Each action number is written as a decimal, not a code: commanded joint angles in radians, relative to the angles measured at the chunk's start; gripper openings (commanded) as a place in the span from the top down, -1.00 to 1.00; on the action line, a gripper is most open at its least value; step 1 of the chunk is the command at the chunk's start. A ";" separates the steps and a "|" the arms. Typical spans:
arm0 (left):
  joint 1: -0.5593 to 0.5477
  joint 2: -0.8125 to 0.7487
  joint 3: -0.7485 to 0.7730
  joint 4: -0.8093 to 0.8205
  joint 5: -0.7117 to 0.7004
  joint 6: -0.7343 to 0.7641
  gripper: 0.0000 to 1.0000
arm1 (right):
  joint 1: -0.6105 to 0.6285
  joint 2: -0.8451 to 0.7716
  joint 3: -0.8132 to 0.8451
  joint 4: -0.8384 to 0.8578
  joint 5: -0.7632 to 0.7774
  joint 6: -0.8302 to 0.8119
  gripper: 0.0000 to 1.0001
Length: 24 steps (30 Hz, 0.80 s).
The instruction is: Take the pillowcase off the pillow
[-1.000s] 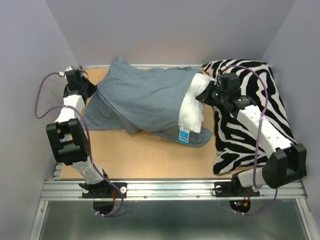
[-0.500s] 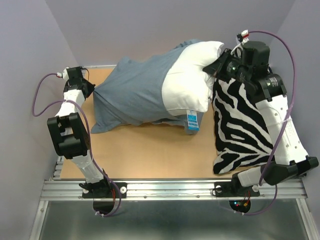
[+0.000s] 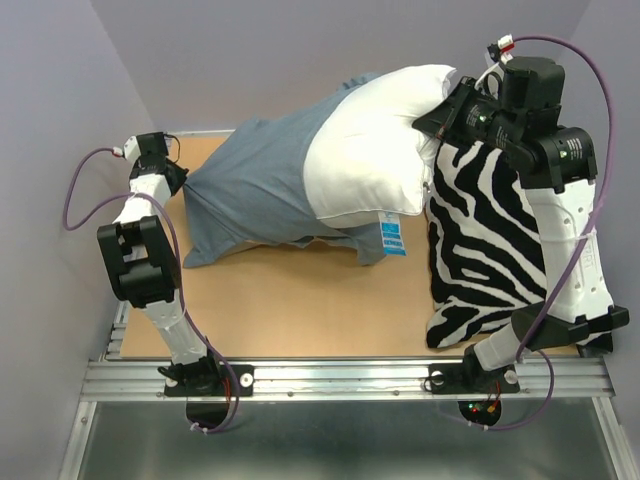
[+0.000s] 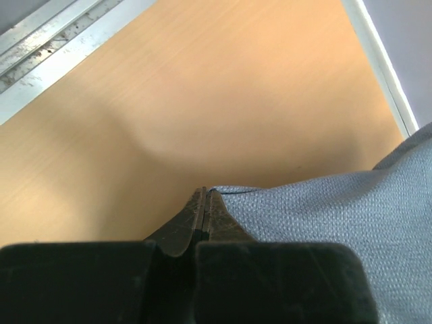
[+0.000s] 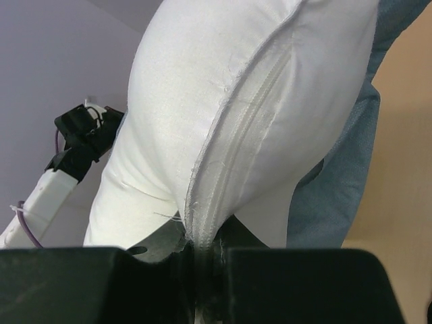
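two wrist views: left claw pinches pillowcase, right claw pillow seam

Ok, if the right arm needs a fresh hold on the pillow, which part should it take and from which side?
The seamed edge at the pillow's bare right end, coming from the right. That end sticks out of the pillowcase, and the seam is a thin ridge the fingers can pinch; the plump body looks too thick.
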 commanded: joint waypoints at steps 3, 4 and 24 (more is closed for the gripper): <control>0.066 0.035 0.090 0.013 -0.273 0.023 1.00 | -0.042 -0.134 0.169 0.173 0.085 -0.010 0.99; 0.067 0.047 0.098 0.004 -0.286 0.024 1.00 | -0.044 -0.138 0.173 0.171 0.092 -0.012 0.99; 0.103 0.130 0.193 -0.024 -0.345 0.063 1.00 | -0.042 -0.296 0.221 0.167 0.180 -0.044 0.99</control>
